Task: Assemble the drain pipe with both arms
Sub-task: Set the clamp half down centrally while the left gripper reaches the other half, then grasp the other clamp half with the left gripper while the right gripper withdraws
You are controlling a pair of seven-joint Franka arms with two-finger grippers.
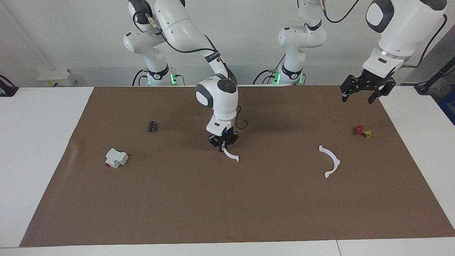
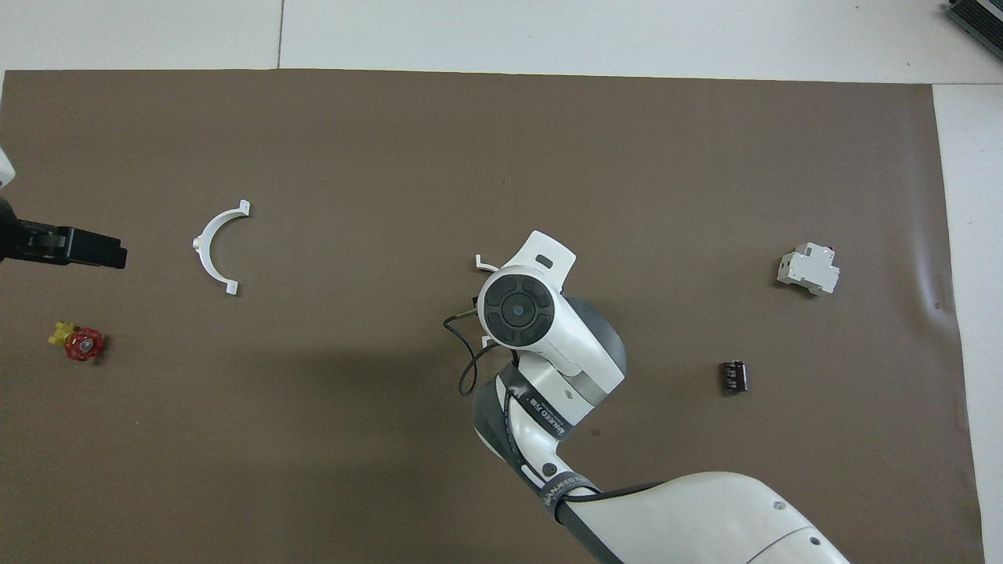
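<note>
Facing view showed the right gripper low over the middle of the brown mat, its fingertips closed on one end of a white half-ring arc. That arc trailed down and away from the jaws toward the left arm's end, its free tab at or just above the mat. From overhead the right arm's wrist covered most of this arc; only its tabs peeked out beside the wrist.

A second half-ring arc lay flat on the mat, well apart from the first, toward the left arm's end of the table. The left gripper hung high over the mat near the middle of that end, its jaws spread wide and holding nothing.

A small red and yellow valve part sat near the second arc, nearer to the robots. Toward the right arm's end lay a small black cylinder and a blocky white-and-red part, both well apart from the arcs. Between the two arcs the mat lay bare.
</note>
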